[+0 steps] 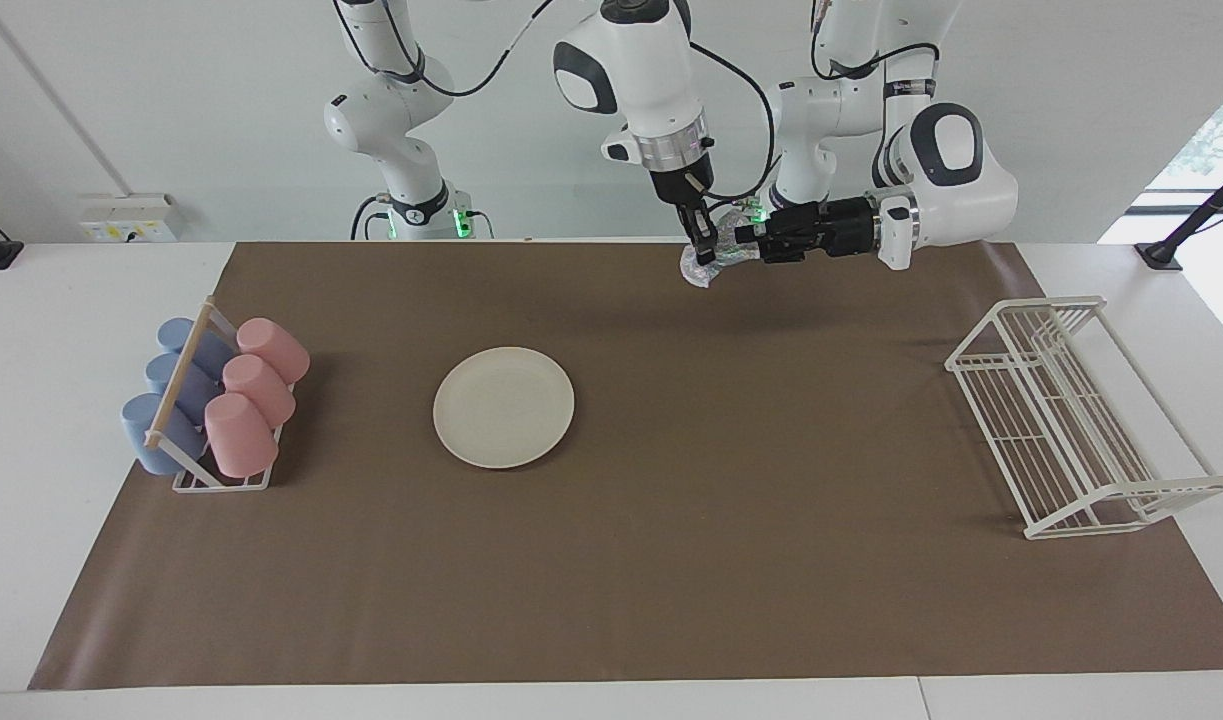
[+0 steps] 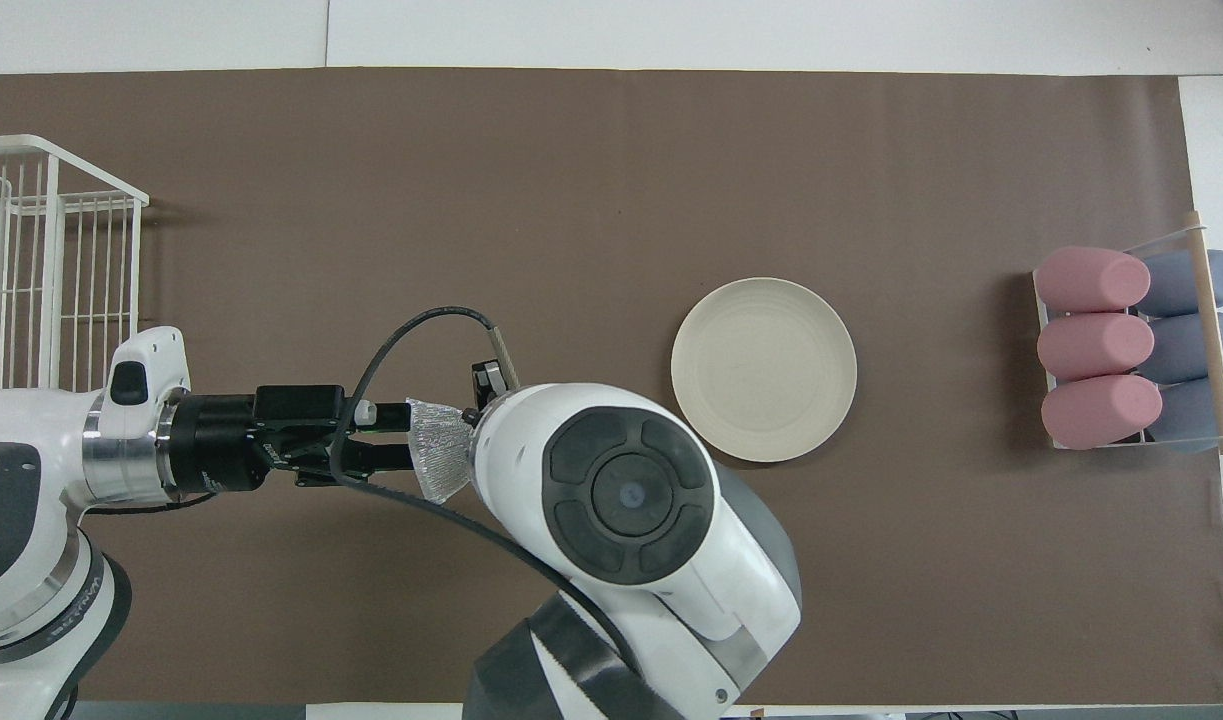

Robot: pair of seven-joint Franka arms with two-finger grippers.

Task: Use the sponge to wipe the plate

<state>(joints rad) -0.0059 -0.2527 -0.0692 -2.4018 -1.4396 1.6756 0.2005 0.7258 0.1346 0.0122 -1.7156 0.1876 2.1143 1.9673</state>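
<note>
The cream-white plate (image 1: 504, 407) lies flat on the brown mat, toward the right arm's end; it also shows in the overhead view (image 2: 764, 369). The silvery mesh sponge (image 1: 704, 266) is up in the air over the mat's edge nearest the robots, and shows in the overhead view too (image 2: 441, 452). My left gripper (image 1: 743, 246) reaches in level and is open at the sponge; it also shows in the overhead view (image 2: 416, 446). My right gripper (image 1: 702, 243) points straight down and meets the sponge from above. In the overhead view its own wrist (image 2: 621, 490) hides it.
A rack with pink and blue cups lying on their sides (image 1: 216, 400) stands at the right arm's end (image 2: 1131, 350). A white wire rack (image 1: 1071, 420) stands at the left arm's end (image 2: 41, 270). The brown mat (image 1: 771, 560) covers the table.
</note>
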